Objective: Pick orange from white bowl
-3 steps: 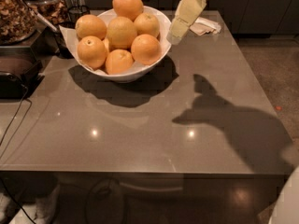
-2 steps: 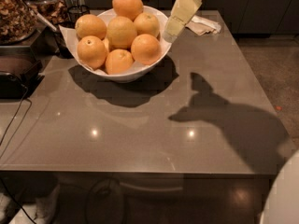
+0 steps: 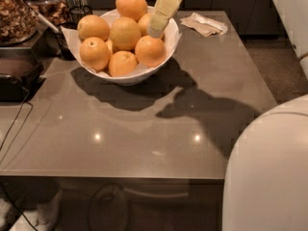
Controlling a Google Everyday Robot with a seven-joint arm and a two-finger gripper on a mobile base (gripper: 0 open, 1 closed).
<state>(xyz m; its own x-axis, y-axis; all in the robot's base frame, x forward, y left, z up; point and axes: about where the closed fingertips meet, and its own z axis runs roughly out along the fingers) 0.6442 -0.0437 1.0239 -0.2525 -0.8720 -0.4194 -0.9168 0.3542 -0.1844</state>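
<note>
The white bowl [image 3: 126, 76] stands at the back left of the grey table, lined with white paper and piled with several oranges. The orange [image 3: 125, 32], paler and more yellowish than the others, sits in the middle of the pile. A deeper orange fruit [image 3: 131, 5] tops the pile at the back and another [image 3: 150, 50] lies at the front right. My gripper [image 3: 155, 32], pale yellow, reaches down from the top edge over the right side of the bowl. Its tip is just right of the pale orange and above the front-right fruit, and it hides part of another fruit behind it.
A crumpled napkin [image 3: 204, 24] lies at the back right of the table [image 3: 144, 138]. A jar of nuts [image 3: 14, 13], a black appliance [image 3: 14, 76] and a cable [image 3: 12, 129] crowd the left side. My white body [image 3: 269, 172] fills the lower right corner.
My gripper has moved left, from beside the bowl's right rim to over the fruit. My white body now fills more of the lower right.
</note>
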